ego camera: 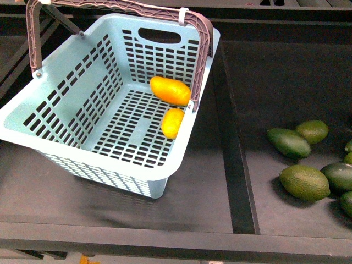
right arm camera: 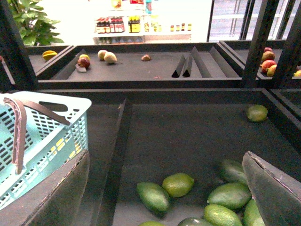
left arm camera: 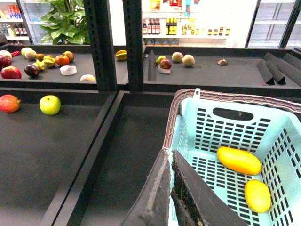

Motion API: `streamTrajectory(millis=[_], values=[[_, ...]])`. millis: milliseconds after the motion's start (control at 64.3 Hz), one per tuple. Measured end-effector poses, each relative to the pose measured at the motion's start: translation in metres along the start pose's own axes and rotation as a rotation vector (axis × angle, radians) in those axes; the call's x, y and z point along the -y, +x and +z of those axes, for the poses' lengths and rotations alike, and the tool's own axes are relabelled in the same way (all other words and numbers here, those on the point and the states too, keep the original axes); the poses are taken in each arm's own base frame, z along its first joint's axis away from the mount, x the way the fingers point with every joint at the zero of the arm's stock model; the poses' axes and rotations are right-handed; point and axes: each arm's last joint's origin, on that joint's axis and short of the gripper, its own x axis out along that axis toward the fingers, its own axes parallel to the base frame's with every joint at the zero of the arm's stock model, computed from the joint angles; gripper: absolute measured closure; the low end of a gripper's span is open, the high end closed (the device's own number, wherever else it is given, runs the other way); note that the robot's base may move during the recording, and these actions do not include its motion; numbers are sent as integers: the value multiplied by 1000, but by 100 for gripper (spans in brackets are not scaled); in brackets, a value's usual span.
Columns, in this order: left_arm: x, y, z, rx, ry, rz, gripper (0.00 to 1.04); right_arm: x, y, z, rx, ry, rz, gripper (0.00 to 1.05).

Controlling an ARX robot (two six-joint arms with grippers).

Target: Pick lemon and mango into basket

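Observation:
The aqua basket [ego camera: 88, 153] stands on the dark shelf, its brown handle [ego camera: 126, 6] raised. Inside, against the right wall, the orange-yellow mango [ego camera: 170, 91] lies just above the smaller yellow lemon [ego camera: 172, 122]. The left wrist view shows the same mango [left arm camera: 239, 160] and lemon [left arm camera: 257, 196] on the slotted floor. My left gripper [left arm camera: 170, 153] is shut and empty, not touching the basket. My right gripper [right arm camera: 167, 154] is open and empty over green fruits, with the basket [right arm camera: 61, 132] off to its side.
Several dark green oval fruits [ego camera: 304, 181] lie in the right-hand bay, behind a raised divider [ego camera: 234, 159]. The shelf's front lip [ego camera: 165, 239] runs below the basket. A green apple [left arm camera: 50, 104] and a red fruit [left arm camera: 8, 103] sit in the bay left of the basket.

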Motion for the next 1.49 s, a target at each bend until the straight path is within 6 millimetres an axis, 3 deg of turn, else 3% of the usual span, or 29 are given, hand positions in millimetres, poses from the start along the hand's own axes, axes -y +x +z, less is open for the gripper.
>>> streamTrajectory(millis=[1074,1494], values=[[0,-44,3,11,0,0,101,0,0,0,0,0,0,9],[0,-45,3,17,0,0,101,0,0,0,0,0,0,9]])
